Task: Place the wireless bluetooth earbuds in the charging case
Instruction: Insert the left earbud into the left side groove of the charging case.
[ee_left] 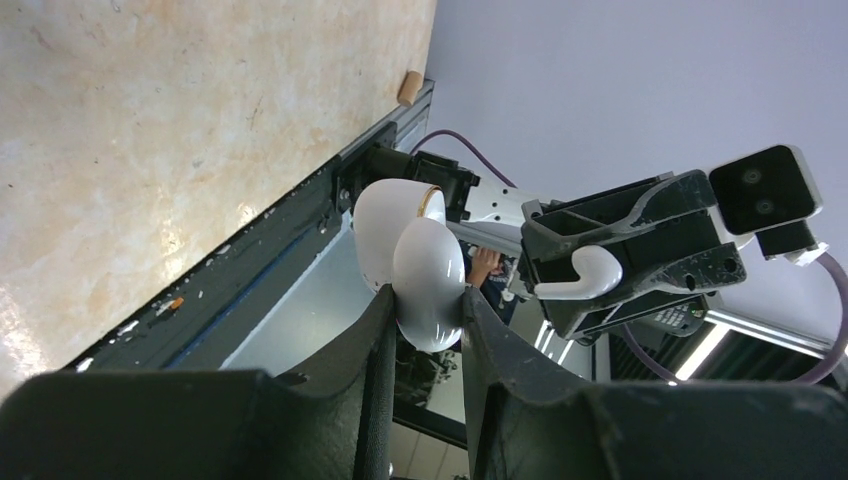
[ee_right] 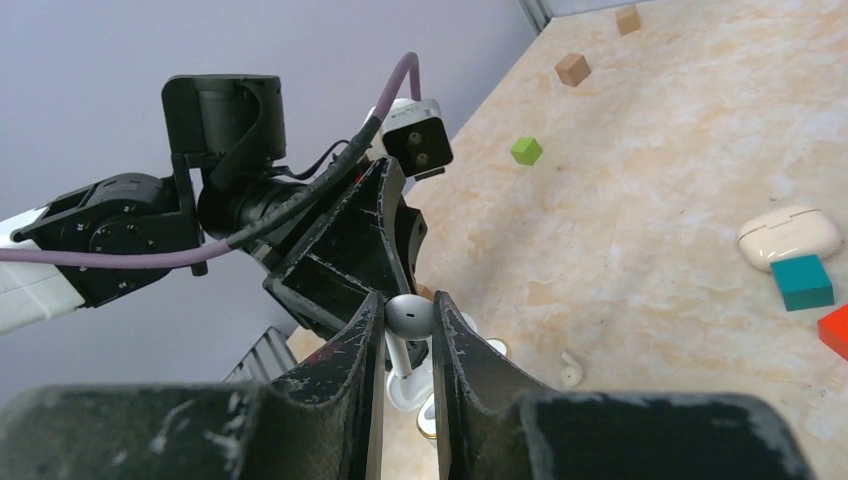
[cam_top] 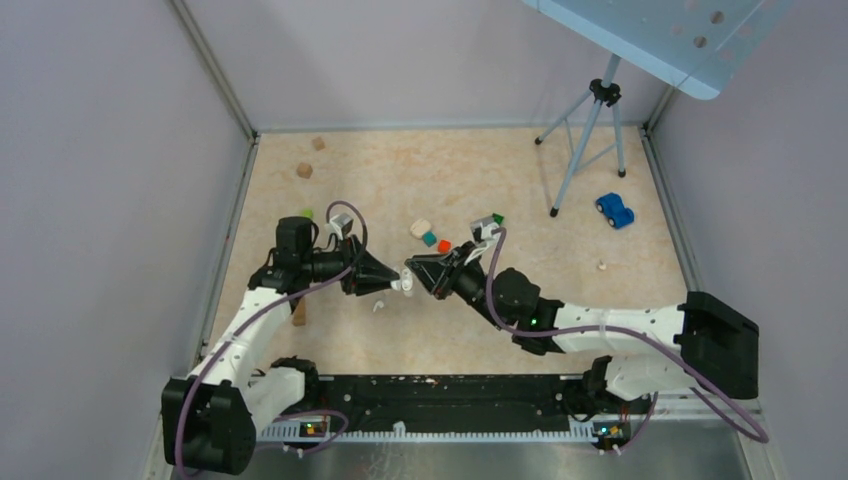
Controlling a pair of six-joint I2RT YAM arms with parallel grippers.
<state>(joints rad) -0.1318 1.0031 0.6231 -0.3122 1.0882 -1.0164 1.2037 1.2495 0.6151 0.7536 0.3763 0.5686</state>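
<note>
My left gripper (cam_top: 385, 281) (ee_left: 425, 300) is shut on the charging case (ee_left: 428, 272), a glossy white hinged case held open above the table, with a gold rim at the hinge; it also shows in the top view (cam_top: 401, 285). My right gripper (cam_top: 412, 272) (ee_right: 408, 310) is shut on one white earbud (ee_right: 410, 315), stem pointing down at the open case (ee_right: 410, 390) just below it. That earbud also shows in the left wrist view (ee_left: 590, 272). The other earbud (cam_top: 378, 306) (ee_right: 571, 372) lies on the table under the grippers.
A closed cream rounded case (cam_top: 420, 228) (ee_right: 790, 235) lies by a teal cube (cam_top: 429, 239) and a red cube (cam_top: 444, 245). There is a green cube (cam_top: 307, 212), tan wooden blocks (cam_top: 304, 170) at the far left, a tripod (cam_top: 590, 140), a blue toy car (cam_top: 614, 210) and a small bead (cam_top: 602, 266).
</note>
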